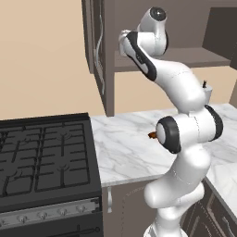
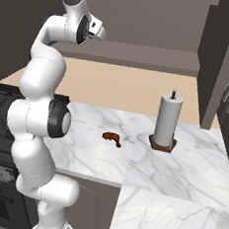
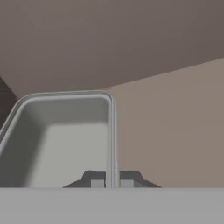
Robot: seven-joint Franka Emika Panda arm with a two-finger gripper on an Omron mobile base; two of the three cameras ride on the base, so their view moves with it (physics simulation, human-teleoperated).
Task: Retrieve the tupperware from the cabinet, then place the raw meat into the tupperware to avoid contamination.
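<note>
The hand (image 3: pixel 112 183) pinches the tupperware's (image 3: pixel 57 140) side wall, its near end cut off.

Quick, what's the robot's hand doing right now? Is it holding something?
Gripper: shut on the wall of the tupperware, one finger on each side of it, up in the cabinet.

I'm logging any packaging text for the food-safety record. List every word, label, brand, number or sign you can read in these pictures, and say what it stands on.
None: no readable text in any view.
The tupperware, held at its wall by the gripper, is plain, with no label.
The paper towel roll, raw meat and cabinet carry no print.
The stove knobs show no legible markings; too small to tell.
</note>
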